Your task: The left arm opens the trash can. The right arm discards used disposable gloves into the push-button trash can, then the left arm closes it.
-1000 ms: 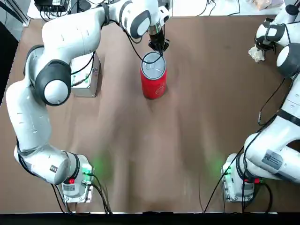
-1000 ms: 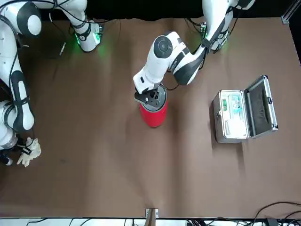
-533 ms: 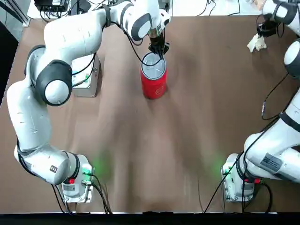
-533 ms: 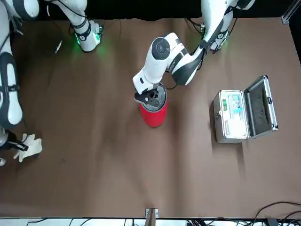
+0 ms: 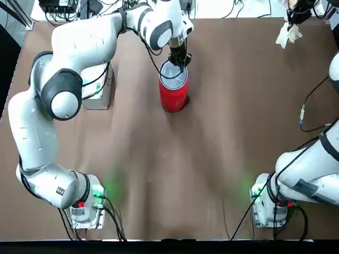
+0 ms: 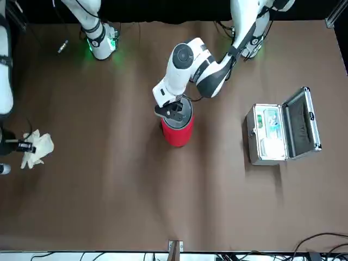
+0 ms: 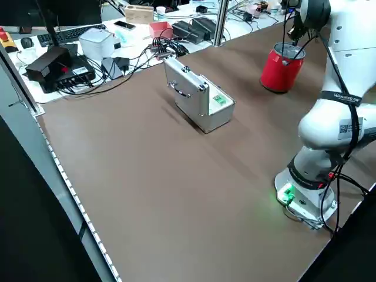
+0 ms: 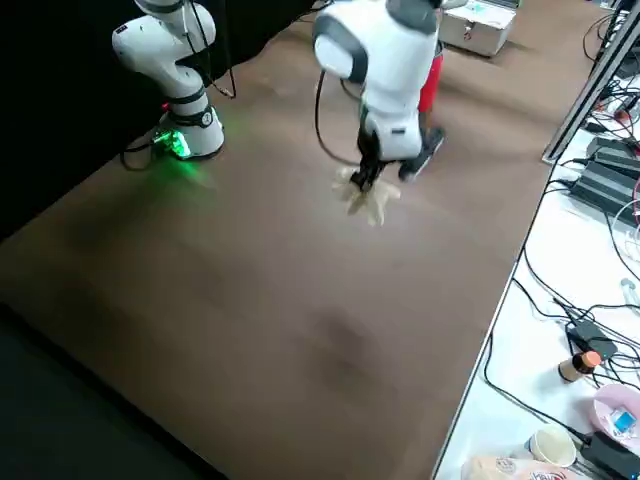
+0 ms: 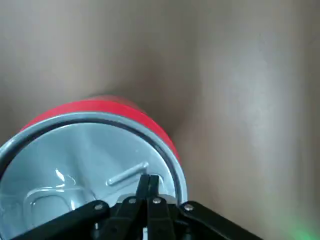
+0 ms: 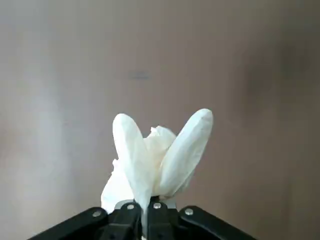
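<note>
Brown tabletop [image 5: 159, 169], silver case [image 6: 269, 133], cluttered white desk [image 8: 540, 350]

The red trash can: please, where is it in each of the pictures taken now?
Top view: trash can above centre, slightly right.
Front view: near centre, slightly above.
Left side view: upper right.
Right side view: near the top, right of centre, partly hidden by the right arm.
Left wrist view: lower left, beyond the left pincer.
Right wrist view: not in it.
Shared landmark, except in the wrist views: silver case.

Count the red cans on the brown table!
1: the can is under the left gripper, at the table's far side. Others could be hidden behind the arms.
</note>
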Available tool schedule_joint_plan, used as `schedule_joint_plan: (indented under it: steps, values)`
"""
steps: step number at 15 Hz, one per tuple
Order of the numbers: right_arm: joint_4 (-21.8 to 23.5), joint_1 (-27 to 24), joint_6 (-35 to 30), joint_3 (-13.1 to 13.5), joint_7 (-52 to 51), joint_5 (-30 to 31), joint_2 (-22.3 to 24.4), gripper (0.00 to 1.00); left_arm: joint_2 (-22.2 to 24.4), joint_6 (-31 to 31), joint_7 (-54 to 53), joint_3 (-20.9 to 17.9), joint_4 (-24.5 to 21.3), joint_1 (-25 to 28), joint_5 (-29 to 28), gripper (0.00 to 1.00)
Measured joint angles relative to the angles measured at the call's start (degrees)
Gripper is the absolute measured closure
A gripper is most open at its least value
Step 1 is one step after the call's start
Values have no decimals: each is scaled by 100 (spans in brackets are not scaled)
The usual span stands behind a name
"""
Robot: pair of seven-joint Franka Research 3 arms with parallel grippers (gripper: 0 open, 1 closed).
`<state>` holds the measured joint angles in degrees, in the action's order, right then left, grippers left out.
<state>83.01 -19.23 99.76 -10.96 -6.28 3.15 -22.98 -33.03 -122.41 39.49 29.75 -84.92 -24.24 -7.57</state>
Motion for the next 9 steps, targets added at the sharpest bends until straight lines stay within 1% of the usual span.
schedule_joint_plan:
  steps: [2, 5, 8, 9]
  values:
    - [0, 52, -341, -245, 48, -212, 207, 97, -33, -4, 7, -1, -9, 0, -31, 99]
    - [0, 72, -624, -585, 237, -529, 466, 97, -43, -5, 10, 1, -8, -1, -46, 99]
    - [3, 135, -793, -908, 824, -634, 597, 97, -71, -5, 39, 20, 5, -5, -132, 99]
    - [7, 195, -870, -974, 931, -637, 604, 97, -72, -3, 60, 23, 6, -9, -155, 99]
